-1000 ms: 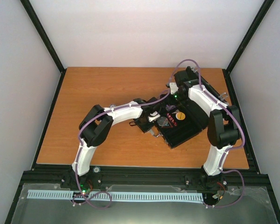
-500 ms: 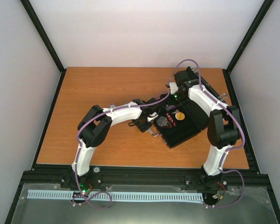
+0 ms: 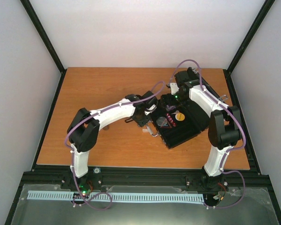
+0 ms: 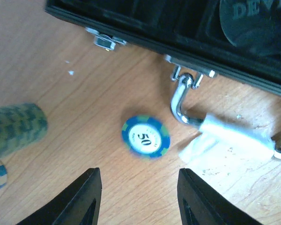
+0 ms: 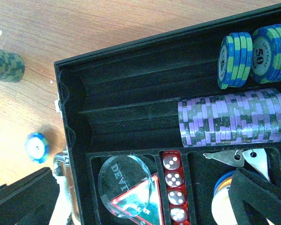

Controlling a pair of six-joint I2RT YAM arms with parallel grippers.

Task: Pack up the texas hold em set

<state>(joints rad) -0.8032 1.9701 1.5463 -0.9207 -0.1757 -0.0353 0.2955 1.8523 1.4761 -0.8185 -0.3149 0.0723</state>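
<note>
Left end effector [image 4: 139, 180] hovers over orange wooden table [image 3: 98, 89] (white walls [image 3: 145, 33] around).

a chip [image 4: 145, 136] lies on the table [image 4: 56, 98] beside the case [image 4: 187, 28] handle [image 4: 179, 102].

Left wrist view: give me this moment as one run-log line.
left gripper: open, above loose blue 50 chip on table | right gripper: open, over open case | stage: chip not yet grasped

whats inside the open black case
Blue-green chips, a row of purple chips, four red dice and a clear disc. The remaining grooves look empty. A gripper finger covers part of the bottom right compartment.
</note>
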